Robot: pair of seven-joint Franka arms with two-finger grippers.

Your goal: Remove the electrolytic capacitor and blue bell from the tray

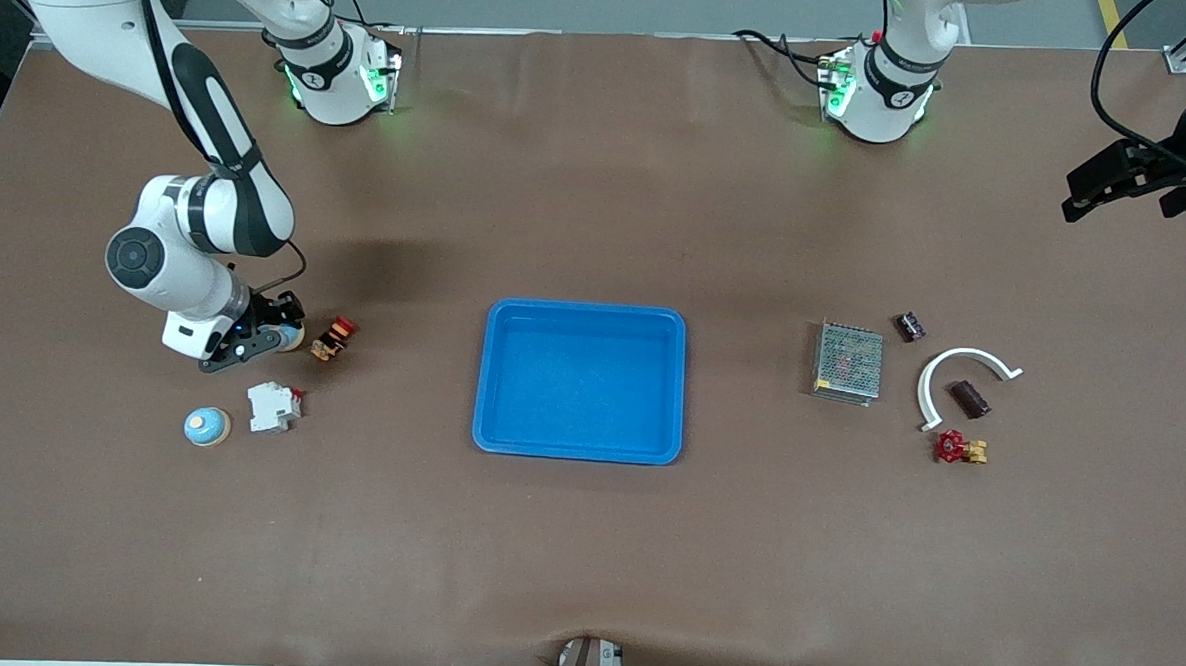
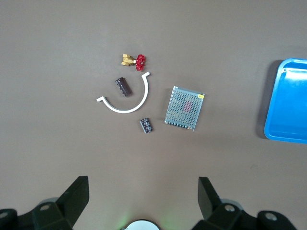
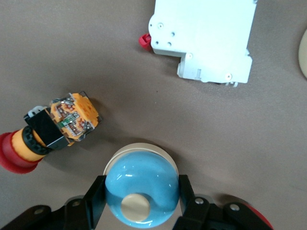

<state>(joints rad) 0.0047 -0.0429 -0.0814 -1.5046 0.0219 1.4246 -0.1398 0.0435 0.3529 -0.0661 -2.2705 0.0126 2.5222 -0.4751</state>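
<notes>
Now open the right gripper [image 3: 139, 199], clamped on the blue bell [image 3: 140, 190], down at the table to release it; the left gripper [image 2: 141, 191] waits spread.

arms: I see two glossy white Franka arms with black joint bands | bases: green lights glowing, black cables trailing | right gripper [image 1: 275, 336]: black fingers, white wrist block | left gripper [image 1: 1120, 186]: matte black, angular, black cable looping above

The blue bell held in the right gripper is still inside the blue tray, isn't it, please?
Not quite. The right gripper does hold the blue bell, but over the bare table toward the right arm's end, outside the blue tray, as the front view shows.
</notes>
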